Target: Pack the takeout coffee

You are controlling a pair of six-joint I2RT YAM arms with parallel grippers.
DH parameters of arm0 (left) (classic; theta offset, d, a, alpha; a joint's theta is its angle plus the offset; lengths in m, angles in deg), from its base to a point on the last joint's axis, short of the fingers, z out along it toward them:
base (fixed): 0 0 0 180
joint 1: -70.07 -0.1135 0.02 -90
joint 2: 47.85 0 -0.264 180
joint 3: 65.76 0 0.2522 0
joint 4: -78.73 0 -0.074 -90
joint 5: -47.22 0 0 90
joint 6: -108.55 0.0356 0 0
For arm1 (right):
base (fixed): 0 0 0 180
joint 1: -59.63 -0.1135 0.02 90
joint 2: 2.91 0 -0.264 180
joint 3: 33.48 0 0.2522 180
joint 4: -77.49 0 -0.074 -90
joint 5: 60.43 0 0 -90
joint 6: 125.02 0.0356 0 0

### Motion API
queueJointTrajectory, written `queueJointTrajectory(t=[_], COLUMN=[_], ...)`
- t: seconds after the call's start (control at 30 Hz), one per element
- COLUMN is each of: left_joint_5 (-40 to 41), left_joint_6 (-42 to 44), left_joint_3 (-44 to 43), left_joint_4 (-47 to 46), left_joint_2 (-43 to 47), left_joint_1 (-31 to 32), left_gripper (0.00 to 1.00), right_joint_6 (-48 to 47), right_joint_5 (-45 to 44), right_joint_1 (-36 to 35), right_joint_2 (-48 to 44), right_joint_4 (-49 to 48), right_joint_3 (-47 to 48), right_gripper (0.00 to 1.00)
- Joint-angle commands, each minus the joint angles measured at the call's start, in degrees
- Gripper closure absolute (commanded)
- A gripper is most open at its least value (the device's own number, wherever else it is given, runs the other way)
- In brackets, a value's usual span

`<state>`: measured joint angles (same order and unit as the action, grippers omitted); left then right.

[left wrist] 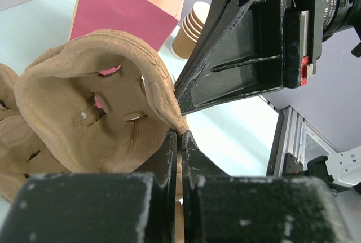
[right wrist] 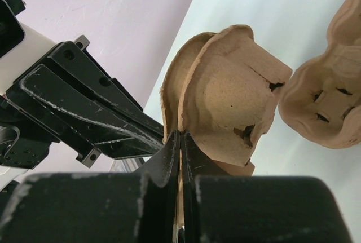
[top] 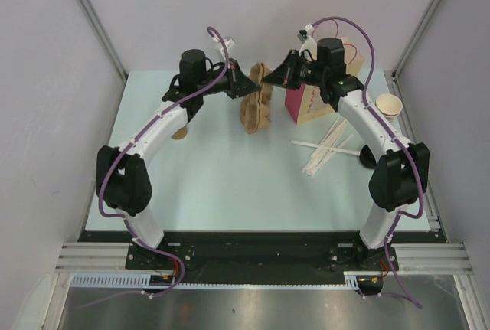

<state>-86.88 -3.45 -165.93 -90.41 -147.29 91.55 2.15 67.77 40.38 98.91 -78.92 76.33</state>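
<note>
A stack of brown pulp cup carriers (top: pixel 256 106) stands on edge at the back middle of the table. My left gripper (top: pixel 246 83) is shut on a carrier's rim (left wrist: pixel 84 113), with its jaws (left wrist: pixel 180 136) pressed together on the thin edge. My right gripper (top: pixel 269 77) comes in from the other side and is shut on the rim of a carrier (right wrist: pixel 225 85), fingertips (right wrist: pixel 179 135) closed. The two grippers nearly touch. A dark round shape (top: pixel 367 159) beside the right forearm may be the takeout coffee's lid; I cannot tell.
The pink paper bag (top: pixel 300 104) stands just right of the carriers. Behind the right arm is a stack of pale lidless cups (top: pixel 389 106). White sticks (top: pixel 329 150) lie at the right. A brown thing (top: pixel 180 131) peeks out under the left arm.
</note>
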Motion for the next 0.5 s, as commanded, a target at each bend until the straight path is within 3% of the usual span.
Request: queueJointTrajectory(t=[0.0, 0.2, 0.47], left_joint_5=[2.34, 6.22, 8.06], left_joint_6=[0.20, 2.40, 3.28], left_joint_3=[-0.95, -1.39, 0.98], left_joint_4=[1.04, 7.63, 9.14], left_joint_2=[4.51, 7.23, 12.07], left_joint_1=[-1.78, -4.86, -7.76], left_gripper=[1.00, 1.00, 1.00], right_joint_6=[-1.75, -2.71, -3.42], right_joint_5=[-2.59, -4.97, -6.64], right_joint_1=[1.05, 2.28, 2.19], right_joint_2=[0.75, 2.33, 4.88], right_joint_4=[0.46, 1.86, 2.83], right_joint_3=[3.62, 7.04, 10.91], right_gripper=[1.00, 1.00, 1.00])
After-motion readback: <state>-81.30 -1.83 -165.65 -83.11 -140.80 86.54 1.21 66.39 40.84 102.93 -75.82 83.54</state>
